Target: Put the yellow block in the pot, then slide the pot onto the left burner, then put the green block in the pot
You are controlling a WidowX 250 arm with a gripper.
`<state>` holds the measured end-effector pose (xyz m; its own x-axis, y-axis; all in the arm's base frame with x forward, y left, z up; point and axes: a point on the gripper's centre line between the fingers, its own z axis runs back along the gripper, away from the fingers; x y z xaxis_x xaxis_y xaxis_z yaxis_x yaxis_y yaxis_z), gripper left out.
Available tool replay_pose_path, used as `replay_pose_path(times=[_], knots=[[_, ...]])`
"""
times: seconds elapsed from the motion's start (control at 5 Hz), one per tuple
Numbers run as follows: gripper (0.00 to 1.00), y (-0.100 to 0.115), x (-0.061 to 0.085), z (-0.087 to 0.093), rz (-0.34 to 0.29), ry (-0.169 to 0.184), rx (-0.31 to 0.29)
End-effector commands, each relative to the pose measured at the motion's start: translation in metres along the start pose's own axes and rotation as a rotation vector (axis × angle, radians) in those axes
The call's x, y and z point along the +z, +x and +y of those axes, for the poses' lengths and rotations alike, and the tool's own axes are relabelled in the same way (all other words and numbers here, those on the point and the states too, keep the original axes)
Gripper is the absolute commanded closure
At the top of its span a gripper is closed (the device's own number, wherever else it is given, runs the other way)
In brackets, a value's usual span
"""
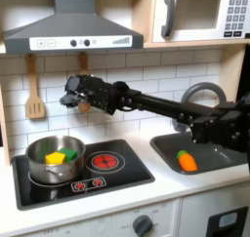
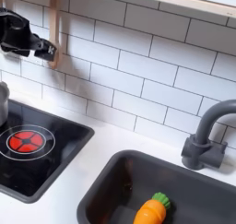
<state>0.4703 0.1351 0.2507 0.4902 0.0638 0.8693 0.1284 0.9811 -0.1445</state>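
Observation:
The silver pot (image 1: 54, 161) stands on the left half of the black stovetop (image 1: 127, 173) in the first exterior view and covers the left burner. Inside it lie the yellow block (image 1: 55, 158) and, to its right, the green block (image 1: 70, 153). My black gripper (image 1: 68, 98) hangs well above the pot, in front of the tiled wall. It is open and holds nothing. In the second exterior view the gripper (image 2: 37, 49) is at the upper left, and a sliver of the pot (image 2: 3, 103) shows at the left edge.
A red-ringed burner (image 1: 104, 162) lies right of the pot. An orange carrot toy (image 1: 186, 161) rests in the sink (image 2: 120, 186) beside the grey faucet (image 2: 205, 135). A wooden spatula (image 1: 34, 104) hangs on the wall under the range hood (image 1: 73, 31).

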Motion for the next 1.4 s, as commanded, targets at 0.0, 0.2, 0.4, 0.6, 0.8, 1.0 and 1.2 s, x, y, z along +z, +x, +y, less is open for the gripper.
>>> replay_pose_path(times=[0.0,0.2,0.4,0.6,0.8,1.0,1.2], knots=[[0.00,0.008,-0.007,-0.016,-0.040,-0.056,-0.010],[0.00,0.007,-0.006,-0.015,-0.038,-0.044,-0.008],[0.00,0.012,-0.005,-0.013,-0.066,-0.035,-0.013],[0.00,0.018,-0.006,-0.011,-0.086,-0.028,-0.021],[0.00,0.022,-0.005,-0.015,-0.100,-0.038,-0.027],[0.00,0.027,-0.002,-0.016,-0.124,-0.038,-0.038],[0.00,0.029,-0.003,-0.016,-0.138,-0.034,-0.049]])
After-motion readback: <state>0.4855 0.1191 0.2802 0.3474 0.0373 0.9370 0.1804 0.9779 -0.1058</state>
